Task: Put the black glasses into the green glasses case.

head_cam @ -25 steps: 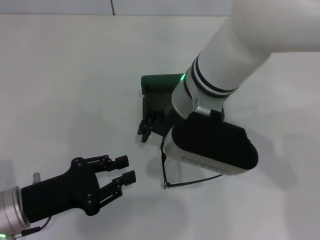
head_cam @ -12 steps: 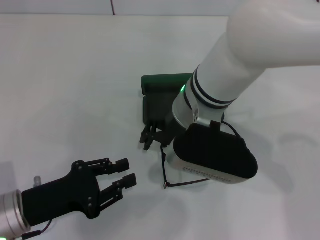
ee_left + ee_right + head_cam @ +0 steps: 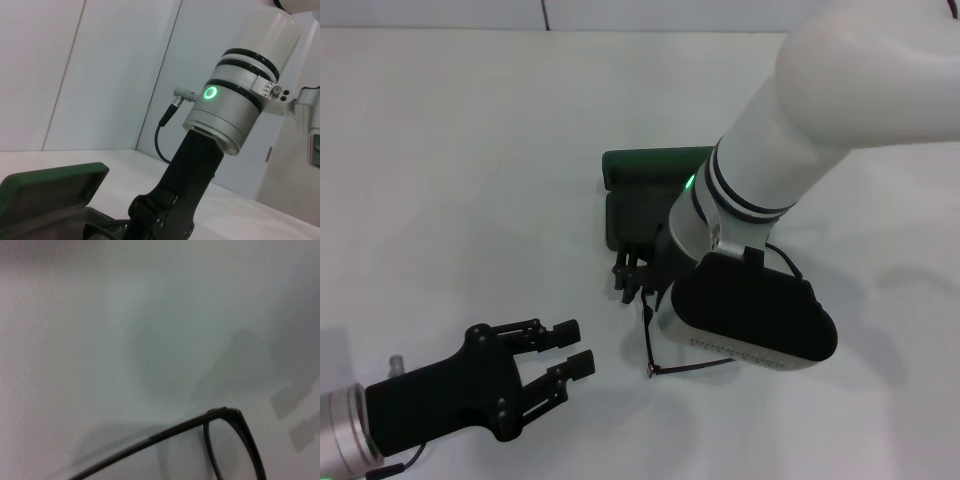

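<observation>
The green glasses case (image 3: 638,200) lies open mid-table, its lid (image 3: 650,163) raised at the far side; the left wrist view shows the case (image 3: 50,187) too. The black glasses (image 3: 648,338) rest on the table just in front of the case. One temple arm (image 3: 695,366) runs out under my right wrist. The right wrist view shows a rim and temple of the glasses (image 3: 235,420) close up. My right gripper (image 3: 628,280) hangs open at the case's near edge, just above the glasses' far end. My left gripper (image 3: 570,345) is open and empty, near left of the glasses.
The white table (image 3: 470,150) stretches around the case. My right forearm (image 3: 800,110) reaches in from the upper right and covers part of the case and glasses. In the left wrist view, the right arm's wrist (image 3: 225,115) shows a green light.
My right gripper has shifted slightly toward the near side, from over the case base to its front edge. The left gripper has drifted a little nearer. The glasses have not moved.
</observation>
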### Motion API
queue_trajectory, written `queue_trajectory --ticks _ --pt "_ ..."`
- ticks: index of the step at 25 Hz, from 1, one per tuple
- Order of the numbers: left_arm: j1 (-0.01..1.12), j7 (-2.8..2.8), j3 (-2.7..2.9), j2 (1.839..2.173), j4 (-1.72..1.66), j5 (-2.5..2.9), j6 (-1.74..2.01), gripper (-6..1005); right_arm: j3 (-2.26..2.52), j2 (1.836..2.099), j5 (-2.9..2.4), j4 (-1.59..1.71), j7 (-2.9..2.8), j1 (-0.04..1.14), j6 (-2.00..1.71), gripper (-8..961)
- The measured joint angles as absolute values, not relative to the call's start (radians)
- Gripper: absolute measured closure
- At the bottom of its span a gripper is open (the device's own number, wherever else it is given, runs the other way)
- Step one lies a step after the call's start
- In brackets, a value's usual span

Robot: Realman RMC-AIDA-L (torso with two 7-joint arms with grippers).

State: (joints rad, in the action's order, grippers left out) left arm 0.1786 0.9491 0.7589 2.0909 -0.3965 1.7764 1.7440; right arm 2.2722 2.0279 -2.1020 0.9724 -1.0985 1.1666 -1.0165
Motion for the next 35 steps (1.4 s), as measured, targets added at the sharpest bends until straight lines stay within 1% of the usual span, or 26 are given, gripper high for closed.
queue_trajectory --ticks 3,14,20,26,35 --pt "0.176 0.949 0.758 2.092 -0.395 1.776 1.744 634 2.273 2.028 -2.108 0.972 -1.098 1.164 -1.01 673" --pt "0.182 0.947 0.753 2.092 -0.383 1.776 1.744 634 2.274 2.028 -2.124 0.98 -1.097 1.144 -1.001 735" --pt "0.183 0.946 0.753 2.092 -0.383 1.775 1.744 634 2.273 2.028 -2.17 1.012 -1.116 1.128 -0.999 786" --pt "0.176 0.946 0.753 2.092 -0.383 1.771 1.744 634 2.269 2.028 -2.257 1.101 -1.184 1.081 -1.024 811" --pt "0.172 0.937 0.756 2.094 -0.367 1.767 1.752 634 2.239 2.028 -2.286 1.199 -1.39 1.073 -1.149 822"
